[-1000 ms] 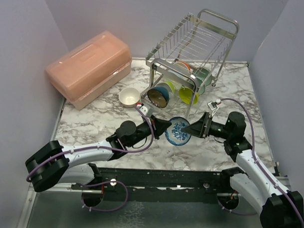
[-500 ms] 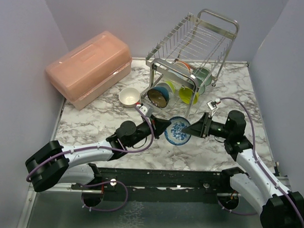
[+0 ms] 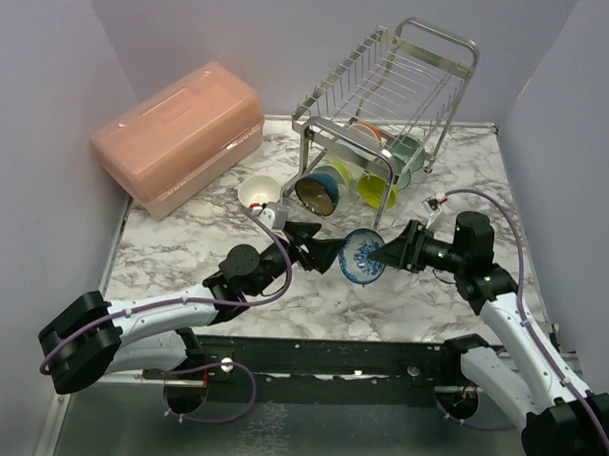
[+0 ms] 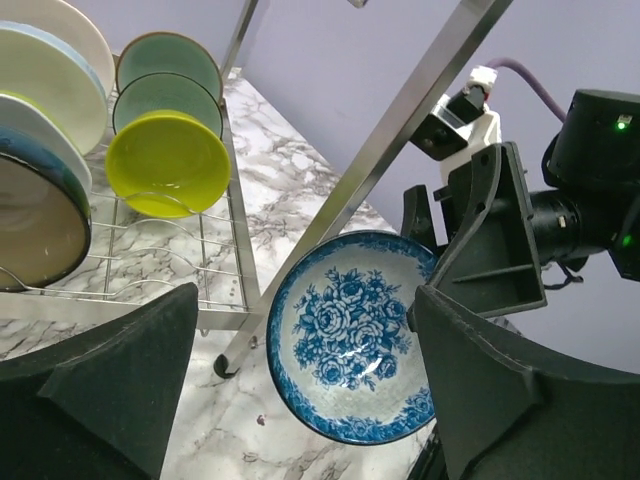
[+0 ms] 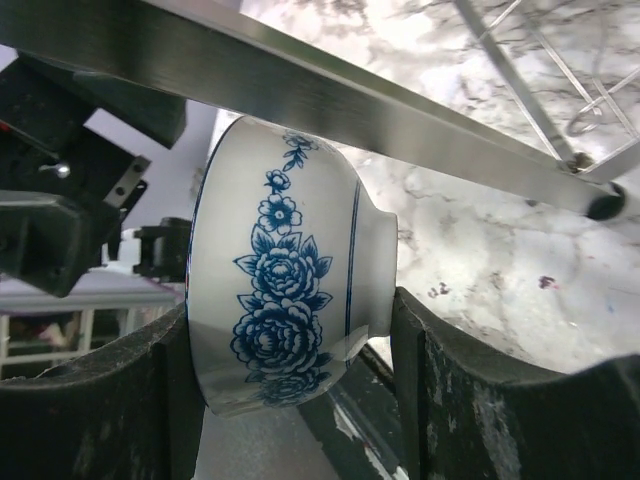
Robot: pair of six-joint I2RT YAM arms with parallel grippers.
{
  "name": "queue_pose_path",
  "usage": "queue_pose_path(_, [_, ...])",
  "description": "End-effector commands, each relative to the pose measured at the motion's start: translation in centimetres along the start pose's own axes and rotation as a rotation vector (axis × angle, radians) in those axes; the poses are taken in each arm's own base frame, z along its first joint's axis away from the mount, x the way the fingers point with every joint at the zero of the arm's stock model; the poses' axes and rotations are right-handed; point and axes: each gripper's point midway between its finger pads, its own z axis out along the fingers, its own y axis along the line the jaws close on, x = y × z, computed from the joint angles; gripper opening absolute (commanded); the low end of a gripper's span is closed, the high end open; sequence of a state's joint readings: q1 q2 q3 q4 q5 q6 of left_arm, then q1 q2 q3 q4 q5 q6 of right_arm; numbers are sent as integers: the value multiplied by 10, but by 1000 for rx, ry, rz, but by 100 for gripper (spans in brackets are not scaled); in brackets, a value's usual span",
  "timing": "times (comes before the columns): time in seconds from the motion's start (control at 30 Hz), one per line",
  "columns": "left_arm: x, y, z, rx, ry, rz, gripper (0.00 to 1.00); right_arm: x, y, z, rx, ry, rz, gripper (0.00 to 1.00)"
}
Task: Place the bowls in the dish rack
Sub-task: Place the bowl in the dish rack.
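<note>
1. Blue-and-white bowl (image 3: pixel 360 258): held on edge, raised off the marble table (image 3: pixel 184 254), at the centre of the top view, just below the front leg of the dish rack (image 3: pixel 389 86).
2. Right gripper (image 3: pixel 382 257): closed on this bowl, which is pinched between its two fingers, with the mouth turned to the left of the frame.
3. Left gripper (image 3: pixel 322 247): jaws spread wide, nothing held. It is stationed just left of the bowl, facing the patterned inside and apart from it.
4. Dish rack: upper centre of the top view. Several bowls are already stood on edge in the lower tier, a lime bowl (image 3: pixel 378 191) among them.
5. Cream bowl (image 3: pixel 258 193): left upright on the table, left of the rack, not yet loaded.
6. Step judged in hand: the bowl is being delivered to the rack by the right arm alone.
7. Next move, as judged: the bowl is to be steered past the chrome tube close beside it and set on edge in a free slot.
</note>
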State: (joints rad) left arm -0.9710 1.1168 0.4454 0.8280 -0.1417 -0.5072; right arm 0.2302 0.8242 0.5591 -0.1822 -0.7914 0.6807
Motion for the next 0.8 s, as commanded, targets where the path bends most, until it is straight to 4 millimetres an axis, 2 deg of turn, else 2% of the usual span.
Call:
queue_pose_path(0.0, [-6,8,-9,-47,-26,3,91,-7,-8,-13,132,-45,-54,0])
queue_pose_path(0.13, [-6,20,-16,-96,-30,18,95,-13,-9,-26,206,-88,-81,0])
queue_pose_path(0.3, [-7,34,-24,-162,-37,38,98,-22,-19,-44,344,-147,-97,0])
queue_pose_path(0.5, [-10,47,-28,-213,-33,62,99,-41,-43,-65,542,-247,-123,0])
queue_pose_path(0.77, [-1,63,-28,-260,26,40,99,-69,-61,-83,687,-360,-234,0])
